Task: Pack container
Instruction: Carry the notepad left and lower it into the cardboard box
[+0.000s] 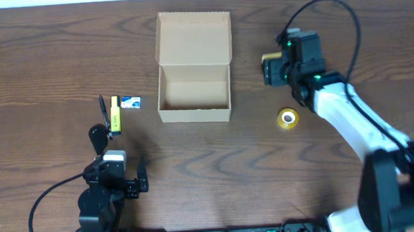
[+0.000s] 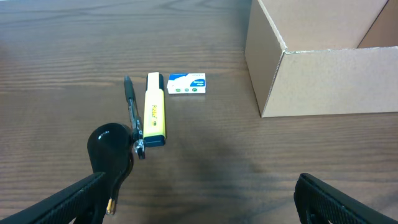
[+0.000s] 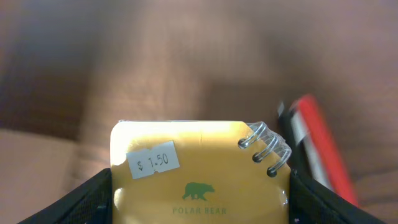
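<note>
overhead: the container (image 1: pixel 196 115) sits open on the tabletop (image 1: pixel 45 54), the right tool (image 1: pixel 267 69) near its right wall; carry across and lower inside before letting go. left wrist: left tool (image 2: pixel 199 208) spread wide, idle by a highlighter (image 2: pixel 155 112). right wrist: the tool pinches a yellow notepad (image 3: pixel 199 177); keep it level.

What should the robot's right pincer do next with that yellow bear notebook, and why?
Probably carry it across until it hangs over the open container. The right pincer looks closed on the notebook, which fills the gap between its fingers. The container stands close by with its lid flap folded back, and nothing shows inside it.
</note>
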Robot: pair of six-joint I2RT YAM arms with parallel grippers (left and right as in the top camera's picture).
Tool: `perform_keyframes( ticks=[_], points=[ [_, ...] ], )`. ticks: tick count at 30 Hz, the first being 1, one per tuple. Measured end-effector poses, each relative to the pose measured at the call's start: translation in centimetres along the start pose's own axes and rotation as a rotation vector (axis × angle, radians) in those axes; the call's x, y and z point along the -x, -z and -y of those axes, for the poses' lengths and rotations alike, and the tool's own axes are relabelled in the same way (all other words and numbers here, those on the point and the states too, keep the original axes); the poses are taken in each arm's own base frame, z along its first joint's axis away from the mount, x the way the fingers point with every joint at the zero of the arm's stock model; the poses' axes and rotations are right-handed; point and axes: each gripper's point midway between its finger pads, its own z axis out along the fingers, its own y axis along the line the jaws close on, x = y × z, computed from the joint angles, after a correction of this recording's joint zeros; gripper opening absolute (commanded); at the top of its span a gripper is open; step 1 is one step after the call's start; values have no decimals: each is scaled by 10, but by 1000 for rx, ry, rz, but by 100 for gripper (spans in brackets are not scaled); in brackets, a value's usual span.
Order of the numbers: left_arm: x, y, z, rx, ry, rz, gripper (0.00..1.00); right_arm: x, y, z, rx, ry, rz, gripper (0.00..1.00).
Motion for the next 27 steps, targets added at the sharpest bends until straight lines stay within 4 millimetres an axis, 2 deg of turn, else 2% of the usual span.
perform_keyframes(
  ticks=[3, 5, 7, 9, 16, 20, 24, 27],
  points=[
    [0, 0, 0, 0, 0, 0, 95, 29, 35, -11, 27, -35, 107, 1],
    [0, 0, 0, 0, 0, 0, 95, 41, 52, -22, 54, -54, 152, 1],
    [0, 0, 0, 0, 0, 0, 95, 50, 67, -41, 97, -82, 193, 1],
    [0, 0, 0, 0, 0, 0, 95, 51, 72, -63, 143, -98, 204, 1],
    [0, 0, 0, 0, 0, 0, 95, 35, 80, -175, 365, -83, 211, 1],
    [0, 0, 0, 0, 0, 0, 95, 6, 67, -226, 439, -84, 158, 1],
    [0, 0, 0, 0, 0, 0, 95, -17, 48, -253, 444, -104, 129, 1],
    [0, 0, 0, 0, 0, 0, 95, -26, 38, -268, 448, -112, 139, 1]
  ],
)
